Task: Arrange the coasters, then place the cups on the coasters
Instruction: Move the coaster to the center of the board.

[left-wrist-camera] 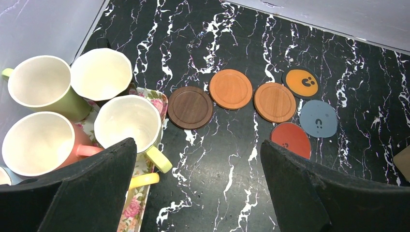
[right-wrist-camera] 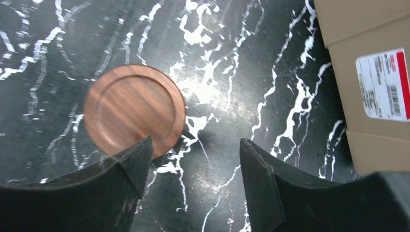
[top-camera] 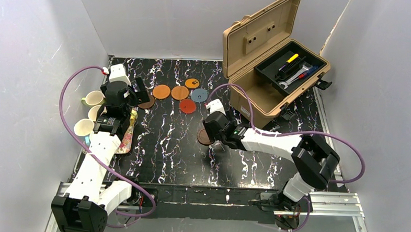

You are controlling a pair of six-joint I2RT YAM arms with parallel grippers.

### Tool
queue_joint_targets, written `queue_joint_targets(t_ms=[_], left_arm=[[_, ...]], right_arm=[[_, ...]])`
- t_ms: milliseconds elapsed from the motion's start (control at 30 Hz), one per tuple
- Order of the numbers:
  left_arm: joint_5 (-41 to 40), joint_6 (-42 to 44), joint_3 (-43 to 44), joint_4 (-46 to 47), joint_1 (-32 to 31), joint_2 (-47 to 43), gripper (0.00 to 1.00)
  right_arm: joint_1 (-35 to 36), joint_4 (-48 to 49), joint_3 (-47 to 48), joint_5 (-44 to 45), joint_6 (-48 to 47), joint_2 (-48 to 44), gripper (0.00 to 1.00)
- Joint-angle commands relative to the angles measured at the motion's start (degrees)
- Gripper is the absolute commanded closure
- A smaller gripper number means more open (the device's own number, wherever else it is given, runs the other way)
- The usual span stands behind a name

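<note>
Plain pale walls (top-camera: 160, 20) close three sides of the black, white-veined table (top-camera: 170, 156); the light seems even, perhaps from above.

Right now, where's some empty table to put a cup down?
Bare marble lies between the floral tray and the lone brown coaster, in front of the red coaster. Crowded: the cups on the left, the toolbox on the right.

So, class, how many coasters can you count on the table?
7. Six grouped at the back: dark brown, orange, orange-brown, marked orange, grey-blue, red. One brown by the right fingers.
</note>
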Motion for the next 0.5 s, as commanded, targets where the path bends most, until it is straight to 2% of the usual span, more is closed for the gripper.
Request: queue_joint_targets(t_ms=[0, 300, 467], left_arm=[[0.42, -0.40, -0.72, 0.81, -0.17, -0.96, 0.02], [1.02, -0.91, -0.89, 0.99, -0.49, -0.80, 0.02], [1.03, -0.93, -0.98, 1.09, -0.79, -0.55, 0.02]], right_arm=[[0.67, 2.38, 3.34, -5.74, -1.48, -1.96, 0.23], [4.61, 2.69, 9.09, -9.02, -1.61, 6.39, 0.11], [5.56, 0.34, 13.32, -8.82, -0.01, 11.65, 0.10]])
